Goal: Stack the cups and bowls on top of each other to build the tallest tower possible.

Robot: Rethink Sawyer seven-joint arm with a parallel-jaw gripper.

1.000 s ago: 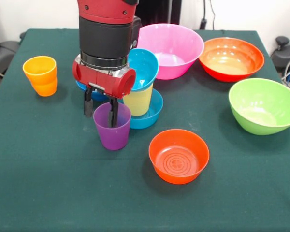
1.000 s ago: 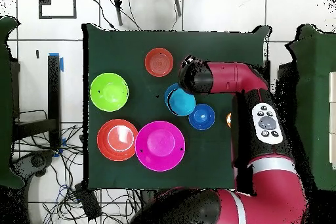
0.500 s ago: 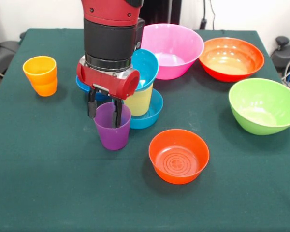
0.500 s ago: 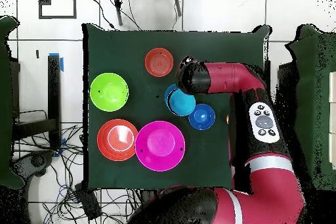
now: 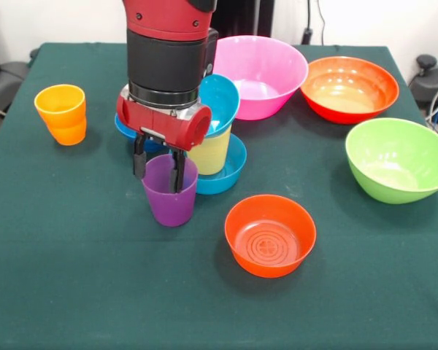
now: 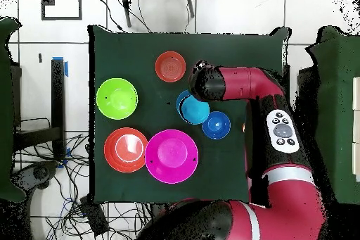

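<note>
Beside the tower (image 5: 213, 135), the vertical arm's pincer (image 5: 159, 172) is open around the purple cup's (image 5: 169, 200) rim.

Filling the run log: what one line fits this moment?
gripper: straddling purple cup rim, one finger inside | cup: on table | tower: cyan cup topmost

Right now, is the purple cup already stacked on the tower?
No, the purple cup stands on the table beside the tower, with the gripper at its rim.

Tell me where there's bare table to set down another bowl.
The near strip of table, in front of the purple cup and small orange-red bowl, is widest. There is also room between the orange cup and purple cup. Around the tower and end effector it is crowded.
</note>
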